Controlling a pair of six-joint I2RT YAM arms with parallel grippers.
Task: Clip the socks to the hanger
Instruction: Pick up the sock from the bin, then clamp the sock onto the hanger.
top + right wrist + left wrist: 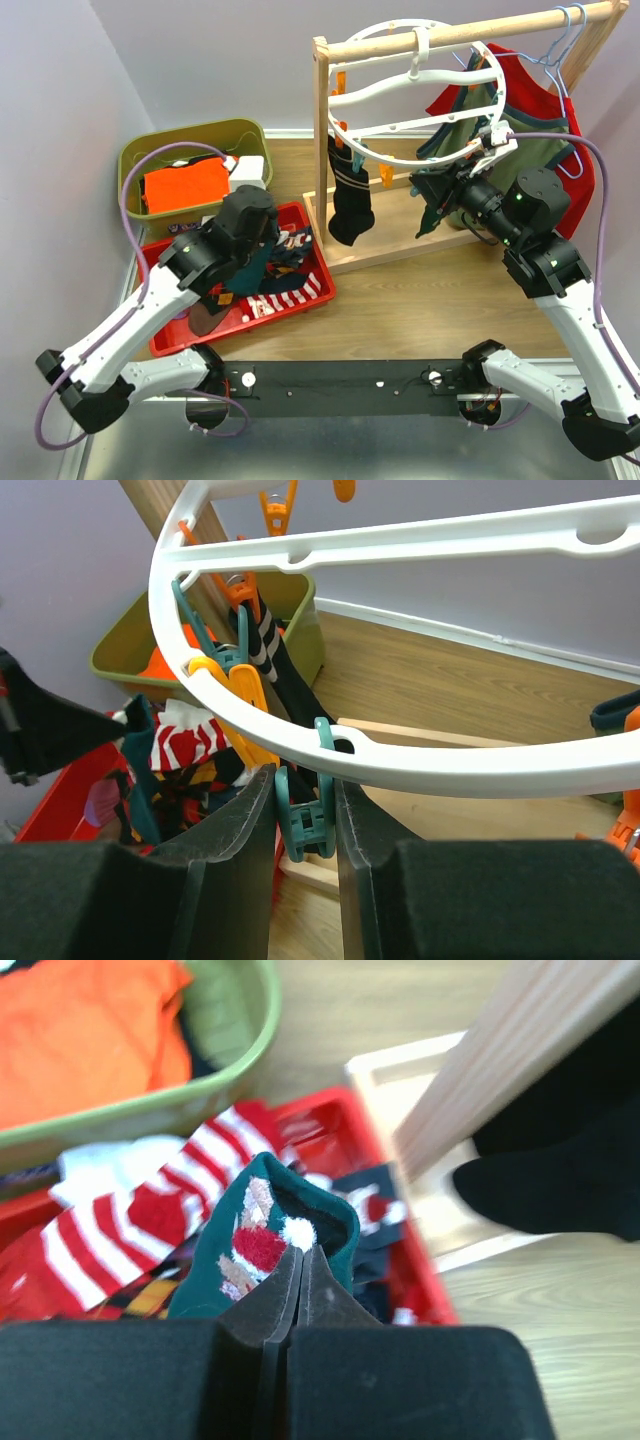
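Note:
My left gripper [302,1256] is shut on the cuff of a dark green sock [232,1245] with a red-and-white pattern and holds it above the red tray [432,1290]. In the top view the left gripper [258,262] is over the tray's sock pile [285,290]. The white ring hanger [420,765] hangs from the wooden rack. My right gripper [305,785] is shut on a teal clip [303,820] dangling under the ring's near edge; in the top view the right gripper [428,200] is below the ring [400,128]. A black sock [351,205] hangs clipped at the ring's left.
A green bin [190,140] with an orange folded garment [183,186] stands at the back left. The wooden rack [322,140] has a base [390,250] on the table. Olive and red shirts [545,135] hang on light-blue hangers behind the right arm.

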